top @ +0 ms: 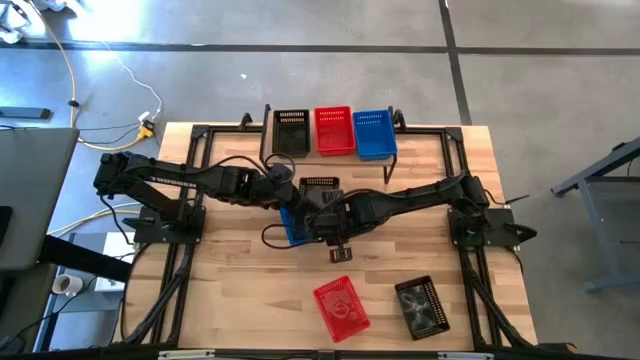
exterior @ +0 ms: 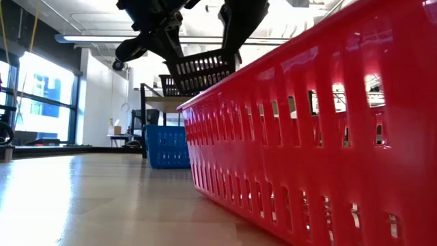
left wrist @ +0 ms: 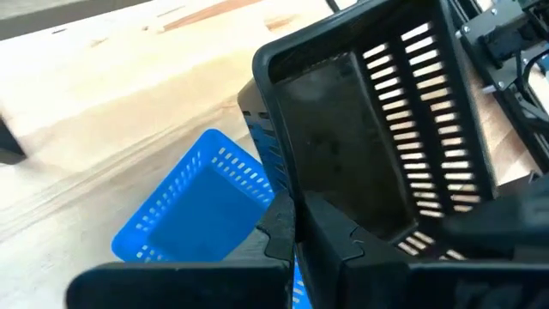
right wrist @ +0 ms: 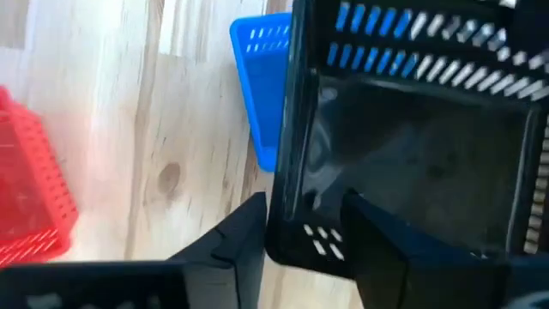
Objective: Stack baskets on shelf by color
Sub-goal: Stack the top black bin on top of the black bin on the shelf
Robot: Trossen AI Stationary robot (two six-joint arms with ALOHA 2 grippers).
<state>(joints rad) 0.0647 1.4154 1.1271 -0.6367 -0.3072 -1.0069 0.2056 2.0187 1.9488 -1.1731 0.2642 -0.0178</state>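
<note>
Over mid-table both arms meet at one black perforated plastic basket [top: 319,186]. It looks like a handover. The left gripper [left wrist: 310,219] is clamped on one wall, while the right gripper [right wrist: 300,232] has its fingers apart either side of another wall. That suits the left arm, which is better placed to reach the lone black basket [top: 291,131] at the left end of the far, narrow wood-topped shelf [exterior: 162,100]. Beside that sit a red basket [top: 334,131] and a blue basket [top: 375,134]. Only the low view shows the held basket hanging clear above the table. The high view shows the blue mesh basket [top: 293,225] beneath it and the near red basket [top: 341,306] and near black basket [top: 421,305].
</note>
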